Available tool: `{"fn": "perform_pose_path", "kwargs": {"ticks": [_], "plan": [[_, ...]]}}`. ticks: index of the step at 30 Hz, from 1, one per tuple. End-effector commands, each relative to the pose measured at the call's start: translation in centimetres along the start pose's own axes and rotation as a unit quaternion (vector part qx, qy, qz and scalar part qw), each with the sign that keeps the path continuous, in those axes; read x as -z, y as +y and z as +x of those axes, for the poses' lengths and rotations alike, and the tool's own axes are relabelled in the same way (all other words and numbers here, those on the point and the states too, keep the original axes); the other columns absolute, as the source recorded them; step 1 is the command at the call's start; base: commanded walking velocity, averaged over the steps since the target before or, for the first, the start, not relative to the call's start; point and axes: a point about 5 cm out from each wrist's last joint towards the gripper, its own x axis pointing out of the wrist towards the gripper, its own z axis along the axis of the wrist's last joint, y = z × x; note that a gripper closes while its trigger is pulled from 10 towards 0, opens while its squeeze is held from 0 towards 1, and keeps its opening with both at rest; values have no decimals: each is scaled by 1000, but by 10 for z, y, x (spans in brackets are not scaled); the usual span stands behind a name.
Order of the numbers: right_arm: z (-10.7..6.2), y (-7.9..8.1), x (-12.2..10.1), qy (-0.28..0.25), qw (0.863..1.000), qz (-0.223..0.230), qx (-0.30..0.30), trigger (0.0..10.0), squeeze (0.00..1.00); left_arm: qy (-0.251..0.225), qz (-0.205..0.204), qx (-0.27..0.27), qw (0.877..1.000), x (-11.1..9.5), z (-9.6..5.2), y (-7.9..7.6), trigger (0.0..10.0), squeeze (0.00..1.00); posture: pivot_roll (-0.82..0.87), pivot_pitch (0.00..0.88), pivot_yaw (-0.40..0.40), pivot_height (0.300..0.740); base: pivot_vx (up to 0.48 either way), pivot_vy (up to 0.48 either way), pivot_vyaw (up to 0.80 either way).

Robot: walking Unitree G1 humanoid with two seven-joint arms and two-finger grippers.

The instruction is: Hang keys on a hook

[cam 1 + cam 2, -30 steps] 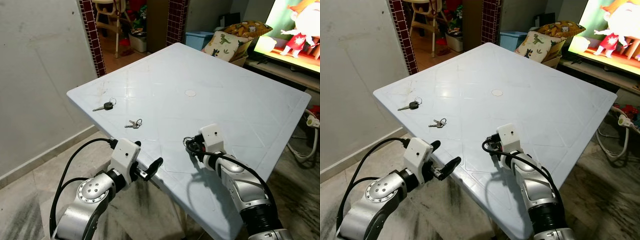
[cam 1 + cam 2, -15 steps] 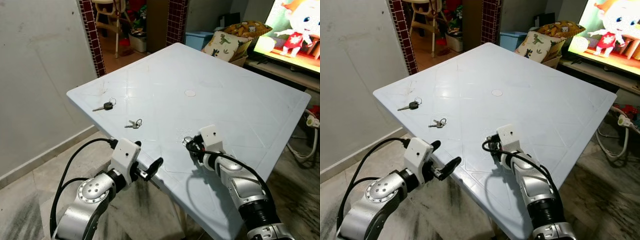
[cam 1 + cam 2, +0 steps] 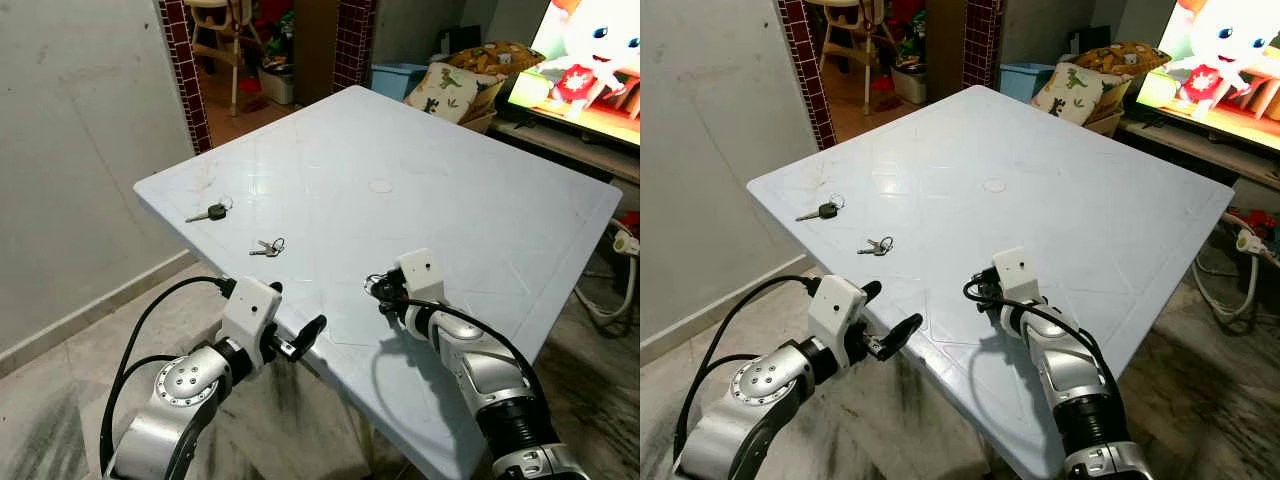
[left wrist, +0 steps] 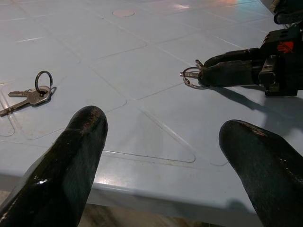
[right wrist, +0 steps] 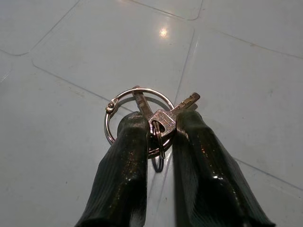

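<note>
The right gripper [image 5: 158, 127] sits low over the near part of the pale blue desk [image 3: 450, 190], its jaws pinched narrow on a bunch of keys [image 5: 161, 120]: a silver key and a smaller ring are clamped between the two black fingers [image 5: 124, 156], and a large wire ring sticks out ahead of the tips, just above the desk surface. From the left wrist view the same keys [image 4: 191, 75] poke out of the right gripper's tips, close to the desk. The left gripper [image 3: 300, 340] hovers off the desk's near edge, jaws spread wide and holding nothing, pointing across the surface. Two more sets lie flat on the desk, well apart from both grippers: a small pair of silver keys [image 3: 267, 247] on a ring toward the left side, and a black-headed key [image 3: 209, 212] with a ring farther on, near the left corner. A television [image 3: 590, 60] glows beyond the desk's far right edge, and a dinosaur-print cushion [image 3: 452, 88] rests beside it.
</note>
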Motion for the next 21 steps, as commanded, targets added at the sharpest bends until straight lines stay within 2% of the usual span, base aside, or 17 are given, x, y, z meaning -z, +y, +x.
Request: {"fn": "perform_pose_path", "kwargs": {"ticks": [1, 10, 13, 15, 18, 21], "plan": [[1, -3, 1, 6, 1000, 6, 2, 0, 0, 1, 5, 5, 1000, 0, 1, -2, 10000, 0, 12, 0, -25, 740, 0, 0, 0], [1, -3, 0, 5, 1000, 8, 3, 0, 0, 1, 6, 3, 1000, 0, 2, -1, 10000, 0, 12, 0, -25, 740, 0, 0, 0], [1, -4, -2, -5, 1000, 22, 9, 0, 0, -3, 8, -4, 1000, -1, 2, 0, 10000, 0, 13, 0, -23, 740, 0, 0, 0], [1, -4, -5, -17, 999, 34, 8, 0, 0, -5, 8, -10, 1000, -1, 2, 1, 10000, 0, 13, 0, -23, 740, 0, 0, 0], [-3, -5, -18, -66, 995, 67, 10, 0, 0, -16, 7, -29, 999, -5, 3, 6, 10000, 0, 13, 0, -23, 740, 0, 0, 0], [-4, -5, -22, -78, 994, 71, 12, 0, 0, -16, 7, -30, 999, -5, 3, 6, 10000, 0, 9, 0, -23, 740, 0, 0, 0]]}}
